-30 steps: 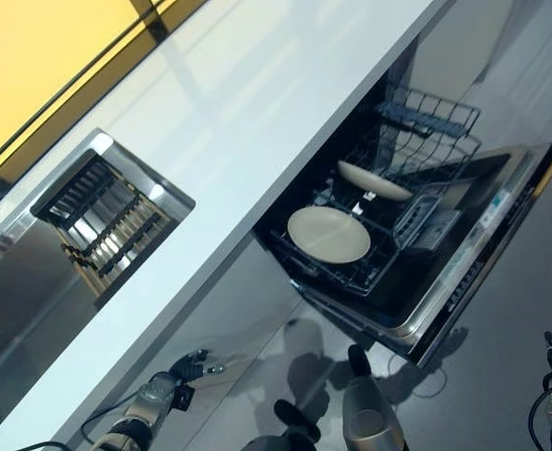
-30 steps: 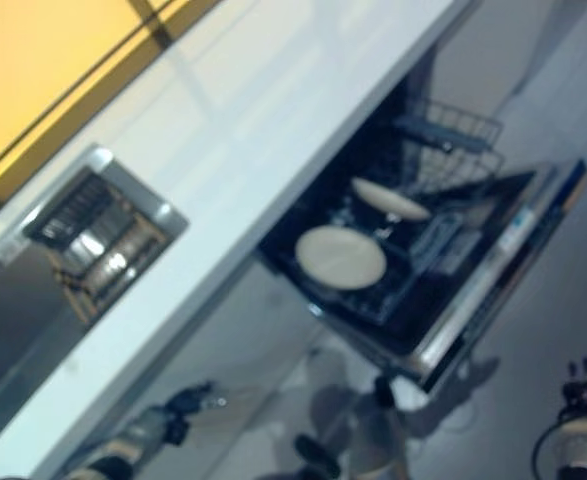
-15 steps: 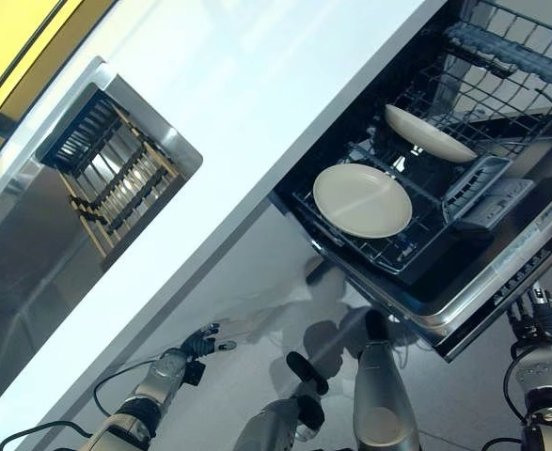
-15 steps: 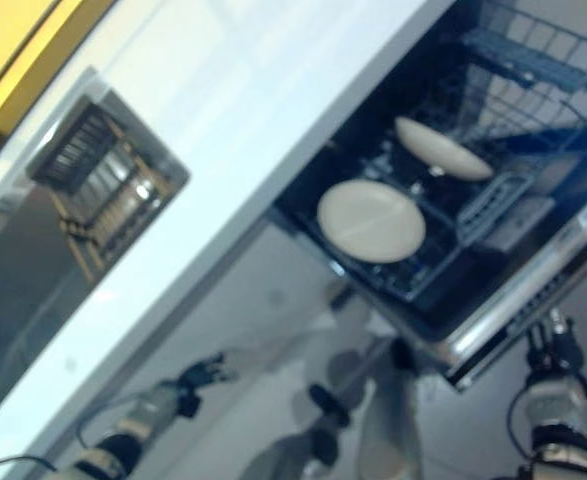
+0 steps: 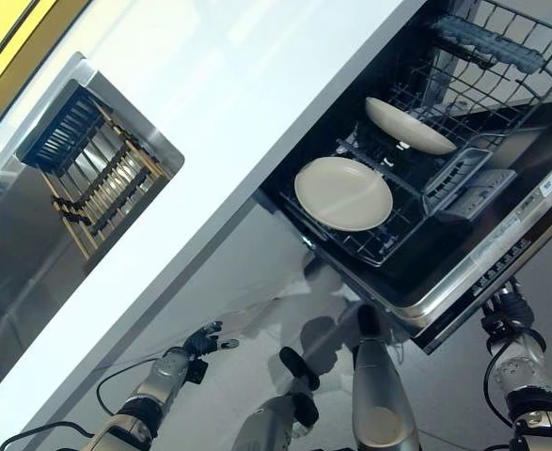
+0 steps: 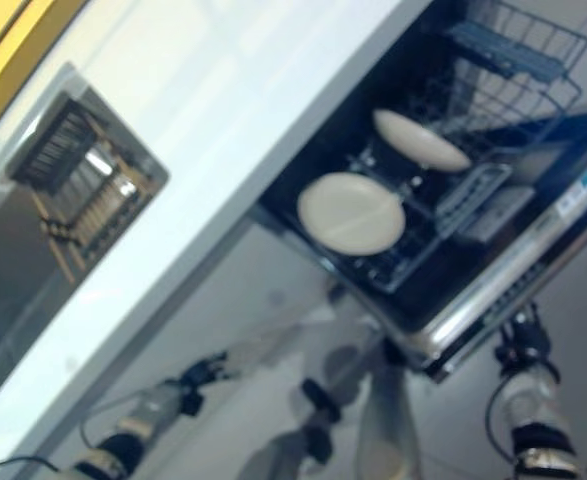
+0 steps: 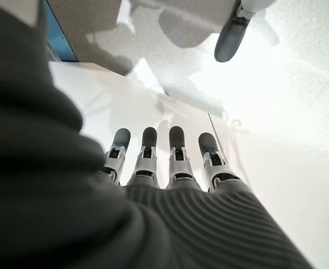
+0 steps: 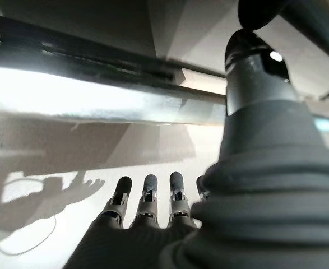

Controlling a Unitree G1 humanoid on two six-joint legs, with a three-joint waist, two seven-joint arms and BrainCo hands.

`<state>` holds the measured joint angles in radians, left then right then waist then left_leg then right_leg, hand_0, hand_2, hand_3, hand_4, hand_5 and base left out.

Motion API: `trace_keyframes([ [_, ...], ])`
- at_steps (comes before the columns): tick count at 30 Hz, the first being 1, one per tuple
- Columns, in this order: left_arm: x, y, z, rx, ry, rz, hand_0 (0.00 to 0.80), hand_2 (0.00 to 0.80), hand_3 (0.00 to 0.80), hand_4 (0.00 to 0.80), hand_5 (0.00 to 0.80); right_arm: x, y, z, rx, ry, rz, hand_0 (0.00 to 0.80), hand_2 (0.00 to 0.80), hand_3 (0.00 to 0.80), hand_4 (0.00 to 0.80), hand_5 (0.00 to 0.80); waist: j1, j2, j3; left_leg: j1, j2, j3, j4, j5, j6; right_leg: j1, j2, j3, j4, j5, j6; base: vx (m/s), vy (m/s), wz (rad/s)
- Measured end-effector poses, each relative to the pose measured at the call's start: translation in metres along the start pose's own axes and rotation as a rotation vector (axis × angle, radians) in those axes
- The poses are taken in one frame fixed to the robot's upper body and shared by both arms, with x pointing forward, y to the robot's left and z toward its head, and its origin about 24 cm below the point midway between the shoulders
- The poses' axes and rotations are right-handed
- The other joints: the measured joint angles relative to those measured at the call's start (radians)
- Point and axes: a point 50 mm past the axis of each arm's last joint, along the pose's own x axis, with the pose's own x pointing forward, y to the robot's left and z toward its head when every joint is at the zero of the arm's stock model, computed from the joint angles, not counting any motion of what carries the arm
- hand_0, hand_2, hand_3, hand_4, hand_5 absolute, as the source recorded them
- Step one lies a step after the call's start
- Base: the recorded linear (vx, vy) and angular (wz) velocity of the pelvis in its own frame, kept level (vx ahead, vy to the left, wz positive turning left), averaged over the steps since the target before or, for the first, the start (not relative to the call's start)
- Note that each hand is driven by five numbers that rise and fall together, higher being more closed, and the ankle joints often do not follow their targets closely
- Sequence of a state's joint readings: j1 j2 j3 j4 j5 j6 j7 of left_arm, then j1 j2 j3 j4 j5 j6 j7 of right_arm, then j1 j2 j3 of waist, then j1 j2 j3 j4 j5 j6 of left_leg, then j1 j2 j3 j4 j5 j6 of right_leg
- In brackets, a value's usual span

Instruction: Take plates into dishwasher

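Two plates sit in the dishwasher's lower rack (image 5: 388, 246): a round cream plate (image 5: 343, 193) lying flat at the rack's near part, and a second plate (image 5: 409, 126) tilted just behind it, w/ a grey cutlery basket (image 5: 456, 169) beside them; both are up and well apart from either hand; the open door (image 5: 501, 258) hangs out right above the right hand. The right hand (image 5: 503, 310) is just under the door's front edge, fingers (image 8: 147, 193) straight and spread, carrying nothing, w/ the door's steel lip close above in its wrist view; whether it touches the door can't be told. The left hand (image 5: 203, 340) is low by the cabinet front under the desk (image 5: 228, 122), far from the rack; fingers (image 7: 175, 147) straight in a row, empty. The sink (image 5: 31, 244) w/ its drying rack (image 5: 92, 169) lies further off beyond the left hand; no plate shows there or on the desk.

Judgement: loading looks done for the plates in view; the step in hand seems to be the door. Next move likely calls for the right palm under the door edge, lifting evenly, after the rack is pushed in so nothing jams.
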<state>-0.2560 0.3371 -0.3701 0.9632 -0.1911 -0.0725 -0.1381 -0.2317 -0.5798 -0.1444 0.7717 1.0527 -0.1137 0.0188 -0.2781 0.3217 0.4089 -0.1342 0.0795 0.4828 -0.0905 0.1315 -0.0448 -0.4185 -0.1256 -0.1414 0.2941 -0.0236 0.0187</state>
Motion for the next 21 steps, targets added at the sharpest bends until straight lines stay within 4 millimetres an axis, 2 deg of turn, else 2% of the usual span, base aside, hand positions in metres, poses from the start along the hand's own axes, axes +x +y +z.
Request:
trace_keyframes([
  [8,0.004,-0.019,0.001,-0.031,-0.008,-0.039,0.0,0.0,0.0,0.0,0.0,-0.002,0.039,0.005,-0.028,-0.041,0.192,0.0,0.0,0.0,0.0,0.0,0.002,0.0,0.0,0.005,0.011,-0.021,0.0,0.008,-0.006,0.015,0.011,-0.013,-0.007,0.0,-0.004,0.0,0.0,0.0],
  [17,0.003,-0.023,-0.003,-0.043,0.001,-0.043,0.0,0.0,0.0,0.0,0.0,-0.009,0.09,0.018,-0.132,-0.088,0.455,0.0,0.0,0.0,0.0,0.0,0.025,-0.001,0.001,0.035,0.023,-0.025,0.004,0.007,-0.007,0.07,0.02,-0.035,-0.038,0.006,-0.01,0.021,0.027,0.05],
  [21,0.003,-0.027,-0.004,-0.05,0.01,-0.048,0.0,0.0,0.0,0.0,0.0,-0.011,0.116,0.021,-0.192,-0.092,0.565,0.0,0.0,0.0,0.0,0.0,0.03,-0.002,0.001,0.041,0.023,-0.044,0.004,0.007,-0.008,0.092,0.017,-0.054,-0.046,0.006,-0.01,0.042,0.048,0.14],
])
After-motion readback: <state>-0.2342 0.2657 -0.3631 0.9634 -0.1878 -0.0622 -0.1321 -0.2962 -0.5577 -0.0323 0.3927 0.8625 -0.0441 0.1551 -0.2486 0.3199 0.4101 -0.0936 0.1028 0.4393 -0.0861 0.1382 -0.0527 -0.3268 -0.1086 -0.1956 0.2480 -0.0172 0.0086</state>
